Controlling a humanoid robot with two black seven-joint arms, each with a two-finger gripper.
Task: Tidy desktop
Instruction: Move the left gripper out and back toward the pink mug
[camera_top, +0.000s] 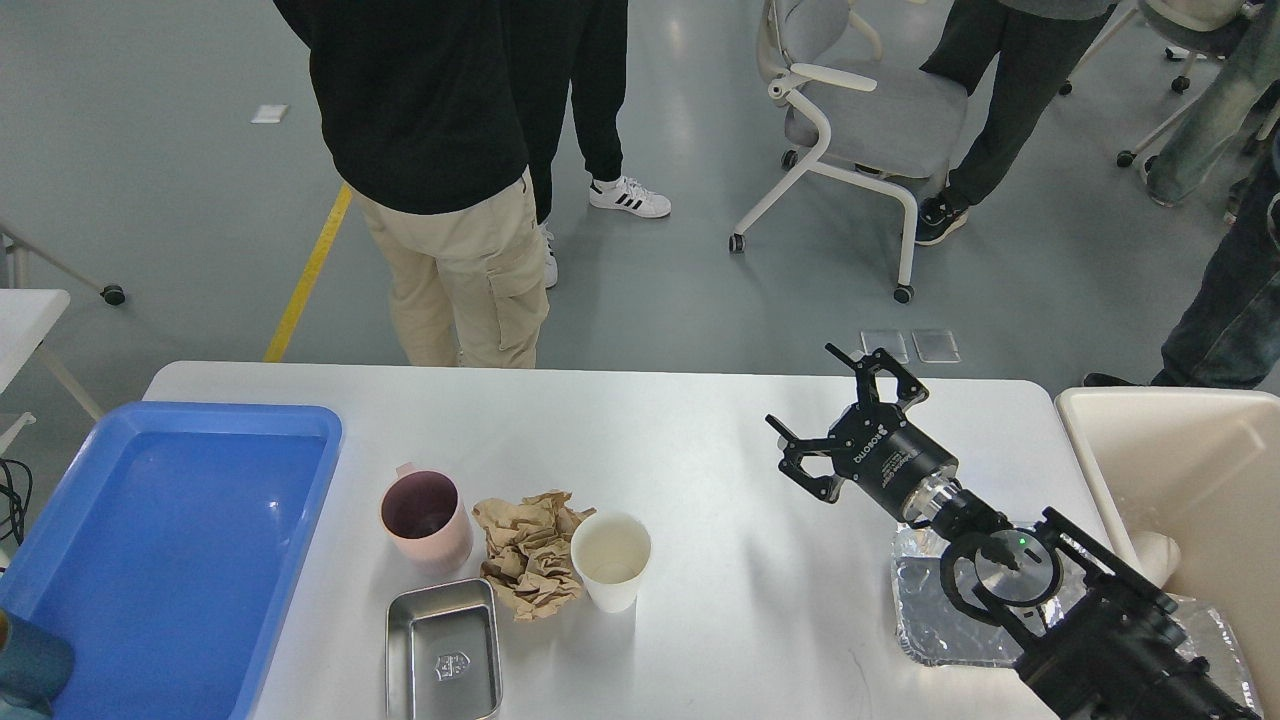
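Note:
The white desktop (700, 440) spans most of the head view. On its near left stand a pink mug (428, 519), a crumpled brown paper (530, 553), a white paper cup (611, 560) and a small steel tray (444, 648). A foil tray (925, 620) lies at the near right, partly hidden by my right arm. My right gripper (818, 399) hovers open and empty above the desktop's right half, well right of the cup. The left gripper is out of view.
A blue plastic tray (170, 550) lies at the left end with a teal mug at its near-left corner. A cream bin (1190, 480) stands off the right end. A person in khaki trousers (460, 270) stands at the far edge; office chair (850, 110) and other people stand behind.

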